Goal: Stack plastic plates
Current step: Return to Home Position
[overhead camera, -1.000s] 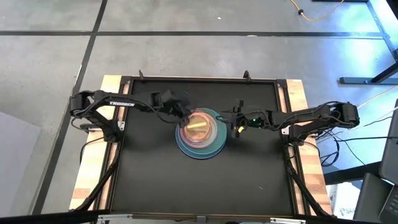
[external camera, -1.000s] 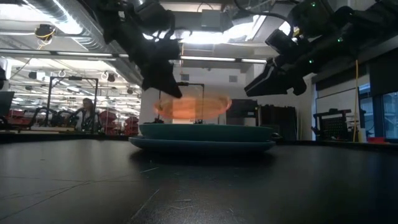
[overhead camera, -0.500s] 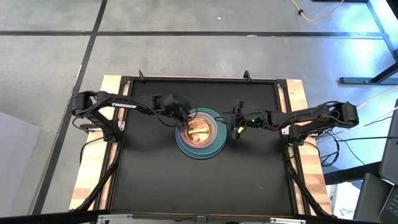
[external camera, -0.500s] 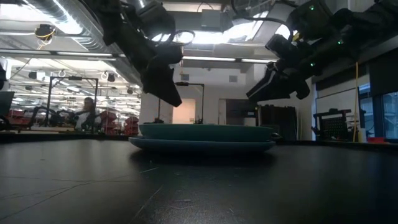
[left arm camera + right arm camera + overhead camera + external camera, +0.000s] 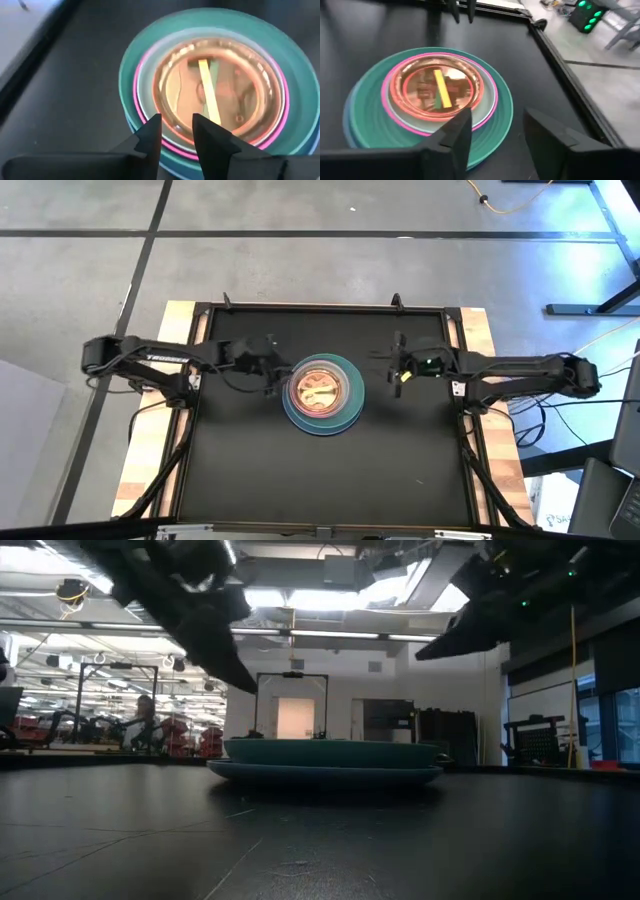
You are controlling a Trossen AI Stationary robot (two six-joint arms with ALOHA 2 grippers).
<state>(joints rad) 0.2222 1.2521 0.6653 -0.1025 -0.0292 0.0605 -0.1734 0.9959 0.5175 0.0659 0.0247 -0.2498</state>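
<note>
Worktop (image 5: 250, 470) centre holds the plate stack (image 5: 322, 393). I find left gripper (image 5: 274, 380) and right gripper (image 5: 397, 370) withdrawn, fingers parted, empty; stacking appears complete.

Left hand (image 5: 176, 125), right hand (image 5: 496, 120) (both agape)

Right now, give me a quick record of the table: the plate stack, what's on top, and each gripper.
stack: one pile of plates mid-table, largest at the bottom
top plate: orange translucent plate, yellow stripe visible in its middle
left gripper: open, empty, raised by the pile's left edge
right gripper: open, empty, raised off to the pile's right, apart from it
</note>
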